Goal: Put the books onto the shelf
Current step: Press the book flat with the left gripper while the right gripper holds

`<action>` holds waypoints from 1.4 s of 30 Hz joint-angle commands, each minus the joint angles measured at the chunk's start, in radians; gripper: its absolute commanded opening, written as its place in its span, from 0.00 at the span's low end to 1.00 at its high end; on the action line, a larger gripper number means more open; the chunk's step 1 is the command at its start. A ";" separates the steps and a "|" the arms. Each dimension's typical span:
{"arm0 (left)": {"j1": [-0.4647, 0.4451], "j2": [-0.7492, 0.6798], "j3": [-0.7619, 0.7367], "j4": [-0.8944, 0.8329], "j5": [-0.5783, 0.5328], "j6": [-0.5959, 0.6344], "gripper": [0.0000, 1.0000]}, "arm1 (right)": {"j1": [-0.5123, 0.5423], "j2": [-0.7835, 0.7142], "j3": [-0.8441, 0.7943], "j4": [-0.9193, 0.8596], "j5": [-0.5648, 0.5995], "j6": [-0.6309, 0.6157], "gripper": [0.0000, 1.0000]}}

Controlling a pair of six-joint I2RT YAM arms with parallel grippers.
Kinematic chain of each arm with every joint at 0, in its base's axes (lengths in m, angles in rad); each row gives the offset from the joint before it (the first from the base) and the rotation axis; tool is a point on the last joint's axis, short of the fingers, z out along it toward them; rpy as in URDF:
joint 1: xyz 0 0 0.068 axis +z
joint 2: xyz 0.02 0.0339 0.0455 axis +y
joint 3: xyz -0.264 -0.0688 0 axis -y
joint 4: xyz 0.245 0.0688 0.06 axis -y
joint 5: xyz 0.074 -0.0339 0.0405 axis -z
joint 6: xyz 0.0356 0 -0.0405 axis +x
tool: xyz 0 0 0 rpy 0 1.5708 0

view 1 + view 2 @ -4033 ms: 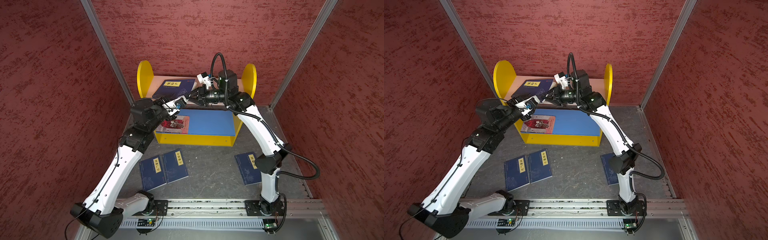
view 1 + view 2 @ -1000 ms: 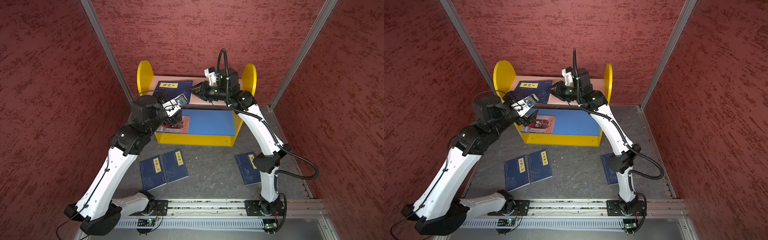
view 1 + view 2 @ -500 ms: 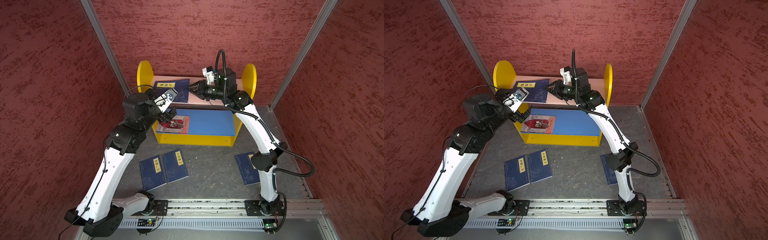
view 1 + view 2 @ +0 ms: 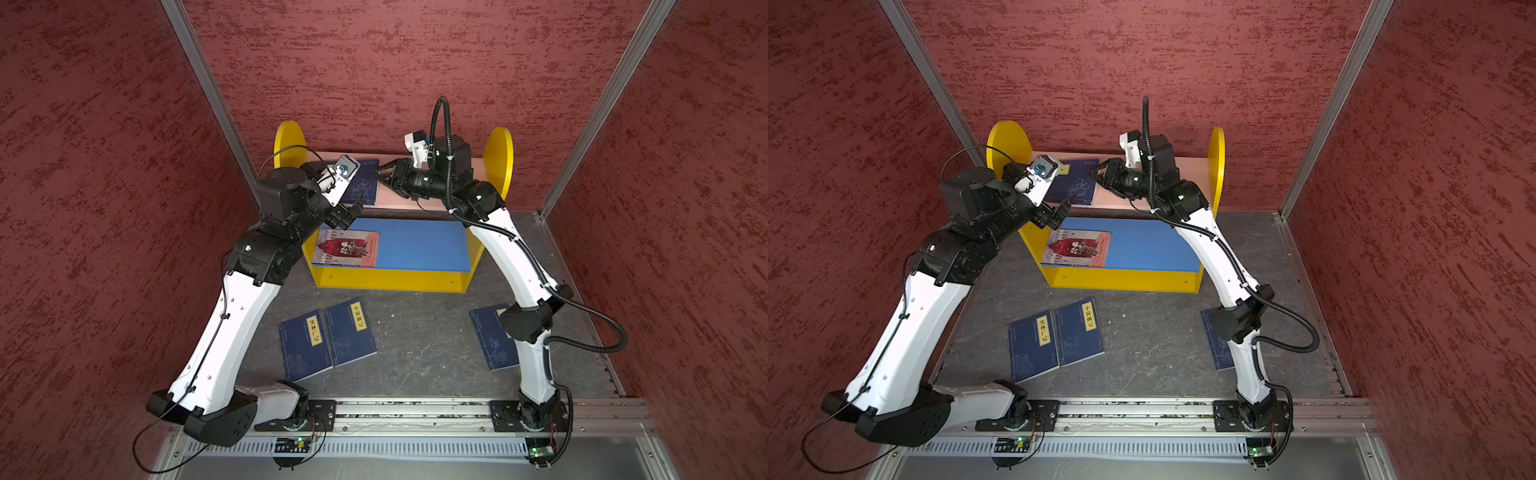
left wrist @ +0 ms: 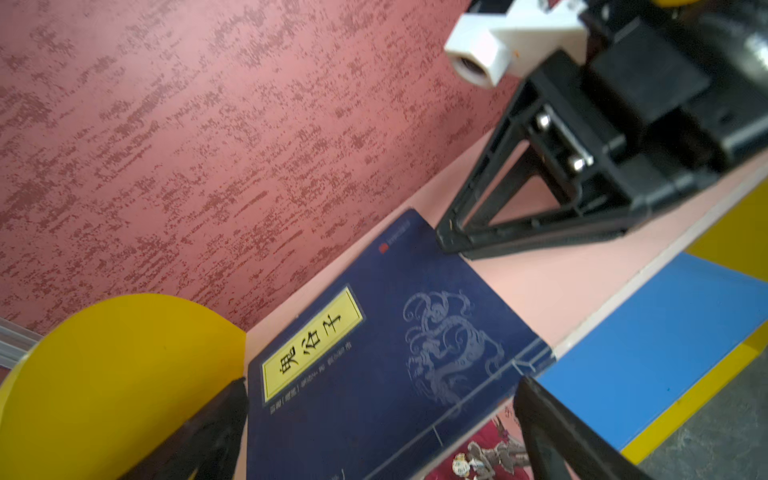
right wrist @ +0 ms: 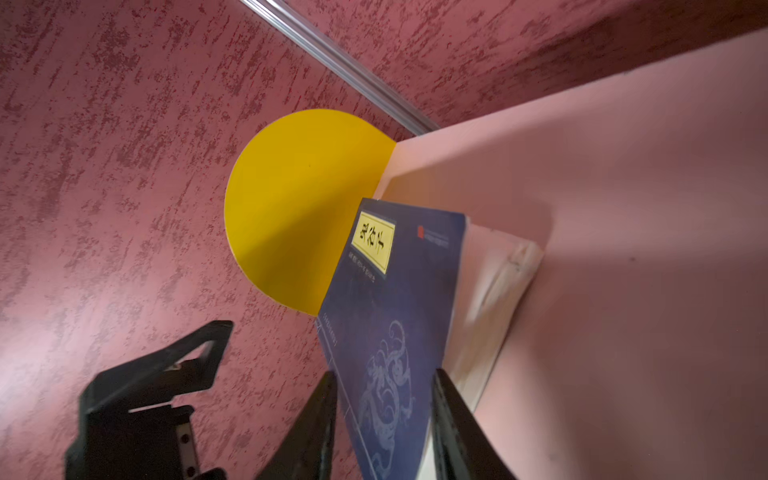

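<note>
Navy paperback [image 6: 395, 332] rests on the shelf's pink upper board [image 6: 623, 208], at its left end. Right fingers [image 6: 316, 424] straddle its edge; pinching or not, I cannot tell. Left fingers [image 5: 552, 432] gape, empty. Likely light and floppy: best gripped near the spine.

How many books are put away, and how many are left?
Done: the red book is on the blue board. In hand: a navy book is on the pink board, the right gripper at its edge, grip unclear; the left gripper is open, empty. Left: three navy books on the floor.
</note>
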 commanded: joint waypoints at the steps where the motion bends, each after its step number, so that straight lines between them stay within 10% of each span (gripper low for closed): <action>1: -0.011 0.048 0.087 -0.030 0.029 -0.120 1.00 | 0.006 -0.091 0.025 -0.017 0.127 -0.066 0.41; 21: -0.090 0.293 0.272 -0.087 -0.118 -0.172 1.00 | 0.052 -0.445 -0.356 0.021 0.243 -0.144 0.44; 42: -0.028 0.310 0.261 -0.065 -0.203 -0.118 0.95 | 0.052 -0.456 -0.367 0.045 0.202 -0.133 0.45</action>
